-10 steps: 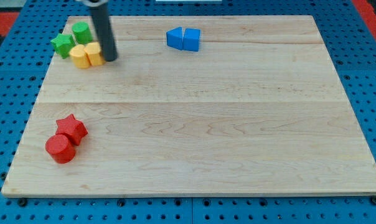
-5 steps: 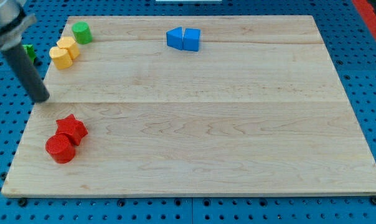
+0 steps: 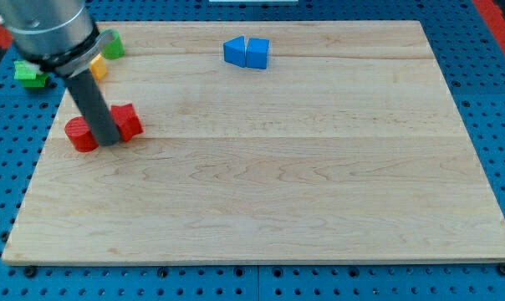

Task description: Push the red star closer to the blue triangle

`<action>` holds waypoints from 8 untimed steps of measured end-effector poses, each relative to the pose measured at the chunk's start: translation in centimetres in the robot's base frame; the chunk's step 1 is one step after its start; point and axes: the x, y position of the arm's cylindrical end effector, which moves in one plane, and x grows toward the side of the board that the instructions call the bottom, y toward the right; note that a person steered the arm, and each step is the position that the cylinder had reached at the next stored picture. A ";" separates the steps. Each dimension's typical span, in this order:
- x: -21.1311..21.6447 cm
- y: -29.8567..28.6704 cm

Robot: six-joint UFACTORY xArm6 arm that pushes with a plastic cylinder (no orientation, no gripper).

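The red star [image 3: 129, 121] lies on the wooden board [image 3: 286, 192] at the view's left, partly hidden behind my rod. My tip [image 3: 109, 142] rests between the red star on its right and a red cylinder [image 3: 80, 135] on its left, touching or nearly touching both. Two blue blocks sit side by side and touching near the view's top: a left one [image 3: 233, 51] and a right one [image 3: 258, 53]. I cannot tell their shapes for sure. They are far to the upper right of the red star.
A green star [image 3: 28, 73] lies off the board on the blue pegboard at the view's left. A green cylinder [image 3: 113, 44] and a yellow block [image 3: 97, 68] sit at the board's top left corner, partly behind the arm.
My tip has gone from the board's left edge to between the red blocks. The red star and red cylinder have moved up and right. The green star has slid further left.
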 end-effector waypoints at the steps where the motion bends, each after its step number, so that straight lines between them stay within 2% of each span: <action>1: -2.5 4.8; 2: -9.6 12.0; 3: -5.8 14.3; 4: -0.2 10.8; 5: -3.4 5.6; 6: -9.5 7.8; 7: -9.7 8.8; 8: -8.2 1.7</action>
